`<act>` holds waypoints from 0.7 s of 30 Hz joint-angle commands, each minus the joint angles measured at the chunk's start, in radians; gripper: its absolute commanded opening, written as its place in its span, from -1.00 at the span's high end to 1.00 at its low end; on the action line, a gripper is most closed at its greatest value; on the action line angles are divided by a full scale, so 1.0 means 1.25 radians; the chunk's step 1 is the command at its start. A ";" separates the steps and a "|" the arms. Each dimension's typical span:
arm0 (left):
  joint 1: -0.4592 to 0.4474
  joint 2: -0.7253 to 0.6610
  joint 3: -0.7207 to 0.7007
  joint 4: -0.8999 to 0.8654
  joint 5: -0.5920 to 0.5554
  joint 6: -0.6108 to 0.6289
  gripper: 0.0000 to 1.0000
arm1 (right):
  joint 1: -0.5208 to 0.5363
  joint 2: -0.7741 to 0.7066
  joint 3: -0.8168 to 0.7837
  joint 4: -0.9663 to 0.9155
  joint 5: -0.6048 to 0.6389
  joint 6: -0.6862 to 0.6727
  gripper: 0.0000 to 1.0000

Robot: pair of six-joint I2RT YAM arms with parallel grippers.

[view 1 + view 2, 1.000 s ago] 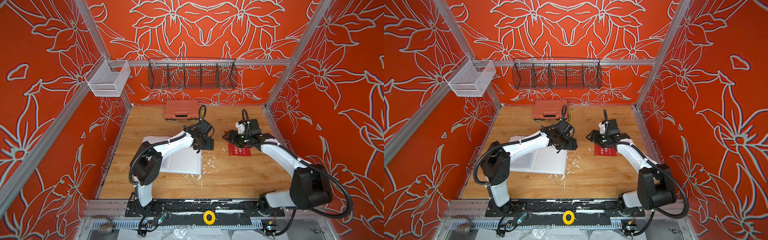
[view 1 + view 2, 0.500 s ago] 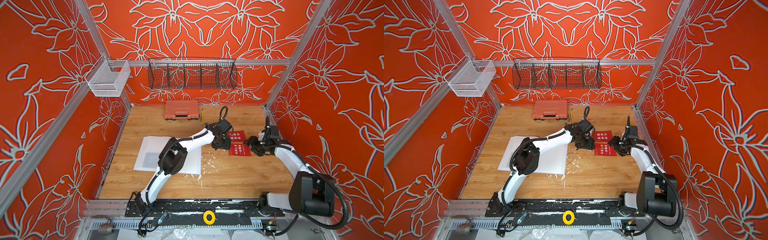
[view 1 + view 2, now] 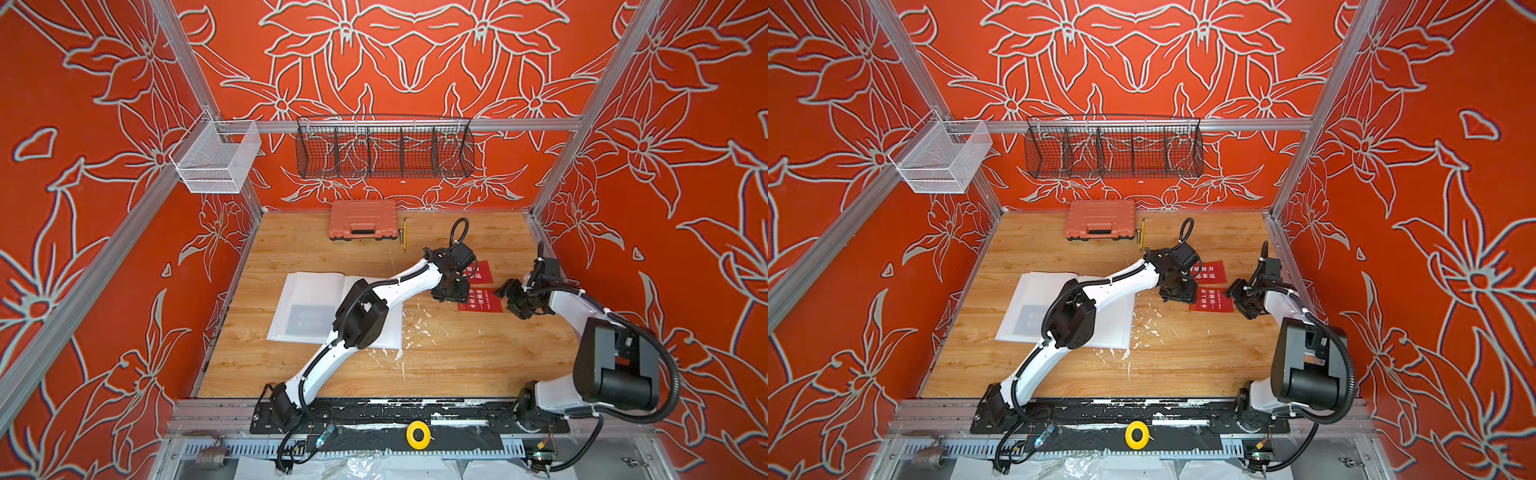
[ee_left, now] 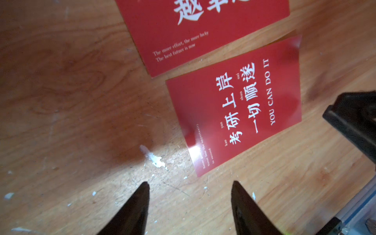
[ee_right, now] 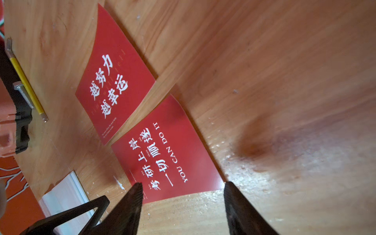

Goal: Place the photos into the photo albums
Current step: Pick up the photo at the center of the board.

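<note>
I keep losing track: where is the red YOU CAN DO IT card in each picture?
Top view: the YOU CAN DO IT card lies between the left hand and right hand.
Top view: card, same place.
Left wrist: card just ahead of that hand.
Right wrist: card, edge between that hand's jaws.
Landmark: second red card beside it, everywhere.

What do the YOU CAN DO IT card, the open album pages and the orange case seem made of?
Card: glossy coated card stock, probably; glare patches on its red face, lying flat.
Album pages: white sheets, perhaps under translucent plastic sleeves, as a dark insert shows dimly through.
Orange case: moulded plastic, matt, ribbed lid with a black handle recess.
</note>
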 commanded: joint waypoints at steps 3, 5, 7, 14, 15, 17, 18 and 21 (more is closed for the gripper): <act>-0.007 0.041 0.028 -0.060 -0.030 -0.002 -0.25 | -0.008 0.038 0.000 0.038 0.018 0.015 -0.32; -0.008 0.043 0.027 -0.059 -0.031 -0.003 -0.25 | -0.009 0.049 0.002 0.043 0.011 0.013 -0.31; -0.008 0.044 0.027 -0.057 -0.031 -0.004 -0.25 | -0.009 0.061 0.003 0.048 0.006 0.010 -0.31; -0.008 0.042 0.027 -0.055 -0.039 -0.010 -0.25 | 0.006 0.110 0.003 0.068 -0.049 -0.001 -0.28; -0.008 0.041 0.027 -0.055 -0.042 -0.010 -0.25 | 0.014 0.113 0.003 0.069 -0.054 -0.004 -0.28; -0.007 0.041 0.027 -0.058 -0.046 -0.012 -0.25 | 0.033 0.111 -0.003 0.074 -0.062 -0.001 -0.28; -0.007 0.040 0.027 -0.058 -0.050 -0.012 -0.25 | 0.042 0.107 -0.007 0.075 -0.062 0.000 -0.28; -0.005 0.038 0.027 -0.061 -0.057 -0.013 -0.25 | 0.060 0.083 -0.024 0.077 -0.068 0.005 -0.28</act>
